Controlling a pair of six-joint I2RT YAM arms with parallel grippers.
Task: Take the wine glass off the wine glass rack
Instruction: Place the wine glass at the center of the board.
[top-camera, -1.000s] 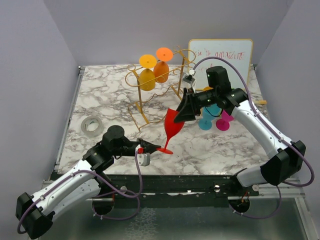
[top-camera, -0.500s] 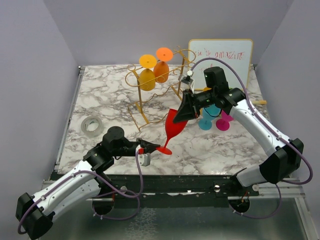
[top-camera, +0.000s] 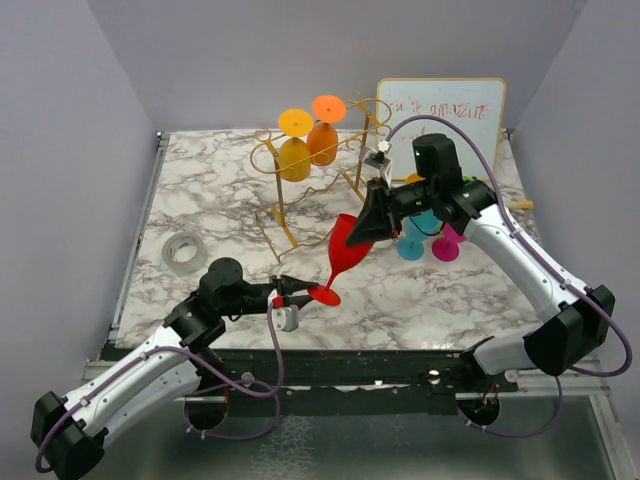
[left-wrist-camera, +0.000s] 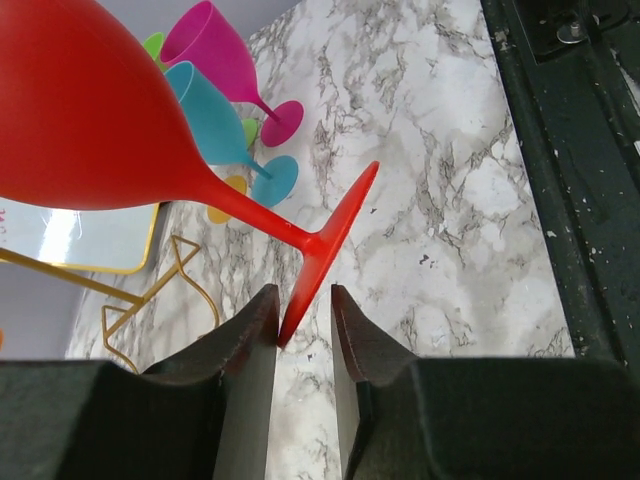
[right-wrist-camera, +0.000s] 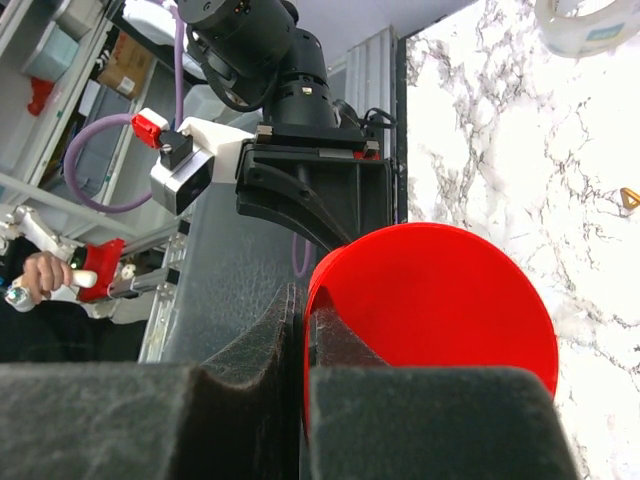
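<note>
Overhead first: your right hand (top-camera: 358, 232) has the red wine glass (top-camera: 343, 255) pinched by the bowl rim. It hangs tilted, clear of the wine glass rack (top-camera: 279, 212) just behind that hand, with its foot aimed at your left hand (top-camera: 303, 292).

Left wrist: the fingers (left-wrist-camera: 250, 345) are barely parted either side of the foot's edge, not clamping. Looks like a handover setup to me.

Right wrist: the fingers (right-wrist-camera: 255, 350) are squeezed onto the bowl wall.

In the top view the right gripper (top-camera: 357, 235) covered the rim of the red wine glass (top-camera: 343, 255), and the white-board (top-camera: 440, 105) writing was too small to read. The left wrist view cut the glass's bowl off at its top and left edges. The right wrist view cropped the tape roll (right-wrist-camera: 590, 20).
</note>
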